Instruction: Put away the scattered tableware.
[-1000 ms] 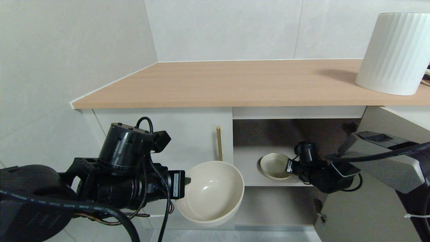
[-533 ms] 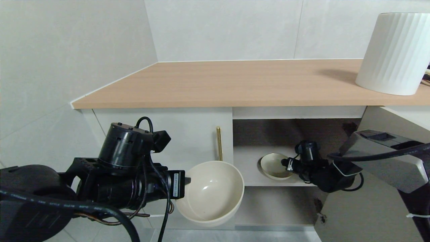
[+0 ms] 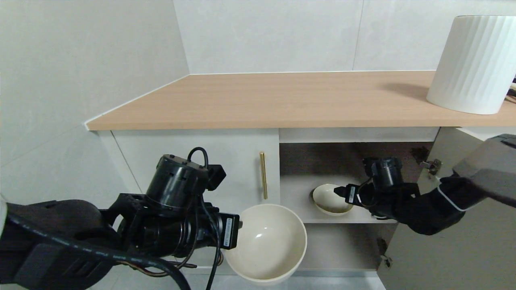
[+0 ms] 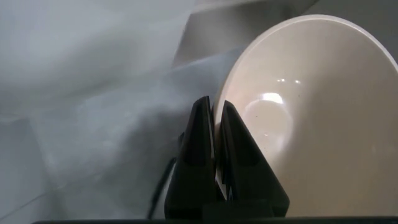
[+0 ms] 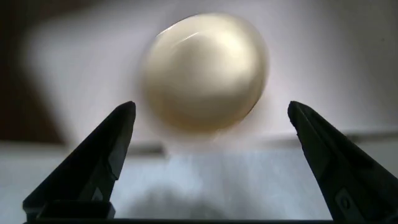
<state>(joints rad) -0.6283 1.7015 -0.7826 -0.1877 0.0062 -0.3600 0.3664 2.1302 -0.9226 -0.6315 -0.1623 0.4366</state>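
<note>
Left jaws grip large bowl [image 3: 268, 241]; label [image 3: 230, 233] unreadable

small bowl [image 5: 205, 71] blurred, white ribbed cylinder [image 3: 471, 64] cut off at edge

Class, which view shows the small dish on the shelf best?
Right wrist view: the whole dish lies before the open jaws. The head view shows it smaller, on the shelf by the right gripper. The left wrist view faces the bowl.

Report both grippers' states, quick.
Left gripper: closed on the large bowl's rim.
Right gripper: open, empty, facing the small bowl on the shelf.
</note>
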